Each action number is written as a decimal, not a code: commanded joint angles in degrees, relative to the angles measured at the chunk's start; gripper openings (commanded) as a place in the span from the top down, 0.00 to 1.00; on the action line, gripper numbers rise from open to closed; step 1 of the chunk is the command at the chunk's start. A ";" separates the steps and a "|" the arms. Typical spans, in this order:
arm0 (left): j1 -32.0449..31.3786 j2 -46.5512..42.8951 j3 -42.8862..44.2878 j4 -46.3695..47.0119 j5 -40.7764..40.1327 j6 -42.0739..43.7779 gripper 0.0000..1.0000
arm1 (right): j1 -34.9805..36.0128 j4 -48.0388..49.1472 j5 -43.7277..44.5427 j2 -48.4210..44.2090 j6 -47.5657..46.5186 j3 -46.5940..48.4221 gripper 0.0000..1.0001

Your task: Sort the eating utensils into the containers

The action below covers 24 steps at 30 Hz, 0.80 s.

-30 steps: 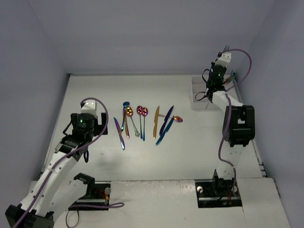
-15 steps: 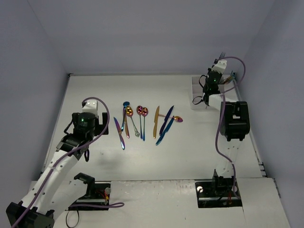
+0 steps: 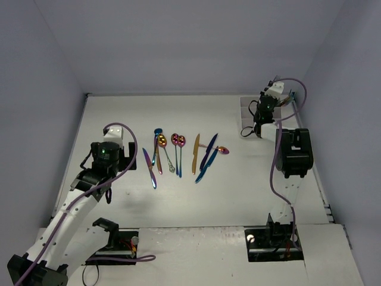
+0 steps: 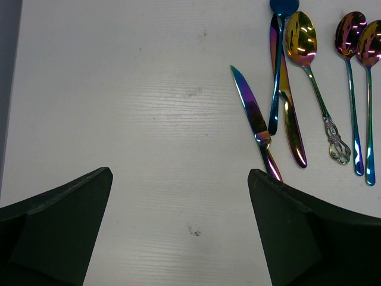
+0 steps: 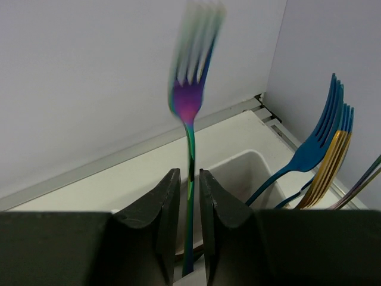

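The step in hand looks like dropping a fork into the tray. The right claw (image 5: 189, 179) sits over the tray (image 3: 246, 113) at the table's (image 4: 137, 119) 2 o'clock corner. Its jaws are nearly together, with the stem of a fork (image 5: 189, 110) upright in the slot, tines at 12 o'clock. The fork is blurred and a sliver of gap shows on each side of the stem, so I cannot tell whether it is pinched or sliding free. At its 3 o'clock, other forks (image 5: 324, 143) stand heads-up in a compartment.

The remaining utensils (image 3: 178, 152) lie in a row mid-table. The left claw (image 4: 180, 173) hangs at their 9 o'clock, jaws wide apart and empty, with a knife (image 4: 253, 110) nearest it.

Next, the right claw probably needs to let go fully and lift straight clear of the tines. The left would then shift toward 3 o'clock and pinch low across the thin, flat knife.
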 commanded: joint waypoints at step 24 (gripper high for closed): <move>0.37 -1.32 1.35 2.87 1.51 0.40 0.03 | 3.23 -26.09 5.15 -30.93 3.43 -3.12 0.19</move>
